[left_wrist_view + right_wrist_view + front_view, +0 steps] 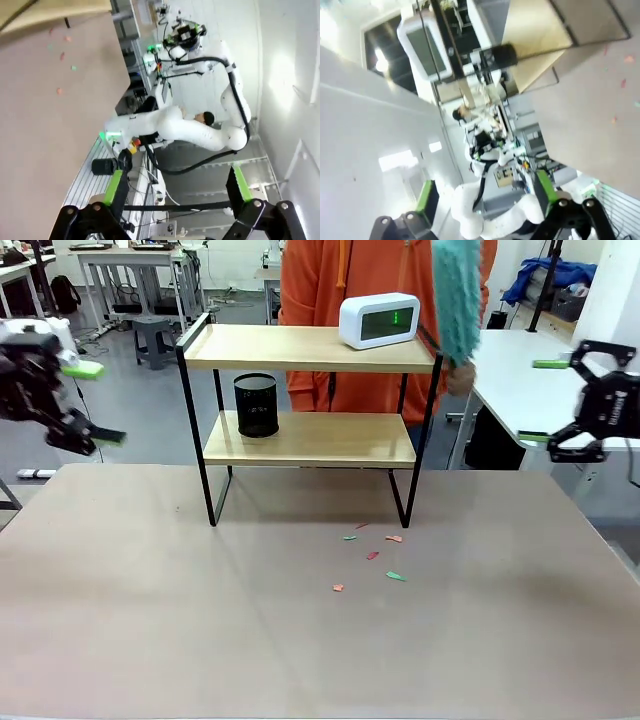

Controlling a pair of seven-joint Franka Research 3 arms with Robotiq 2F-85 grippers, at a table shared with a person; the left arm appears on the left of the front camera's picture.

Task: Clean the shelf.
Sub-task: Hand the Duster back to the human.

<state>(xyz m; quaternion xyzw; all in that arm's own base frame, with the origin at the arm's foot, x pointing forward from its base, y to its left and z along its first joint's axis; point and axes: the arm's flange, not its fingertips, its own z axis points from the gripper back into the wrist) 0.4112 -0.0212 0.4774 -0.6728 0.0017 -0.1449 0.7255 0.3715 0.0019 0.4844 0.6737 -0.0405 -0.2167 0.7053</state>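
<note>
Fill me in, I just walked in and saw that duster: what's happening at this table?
A person in an orange top holds a teal duster upright beside the top right corner of the shelf. A white clock stands on the upper board and a black mesh cup on the lower one. Small coloured paper scraps lie on the table in front of the shelf. The left end effector and the right end effector are both open, empty, and held off to the sides.
</note>
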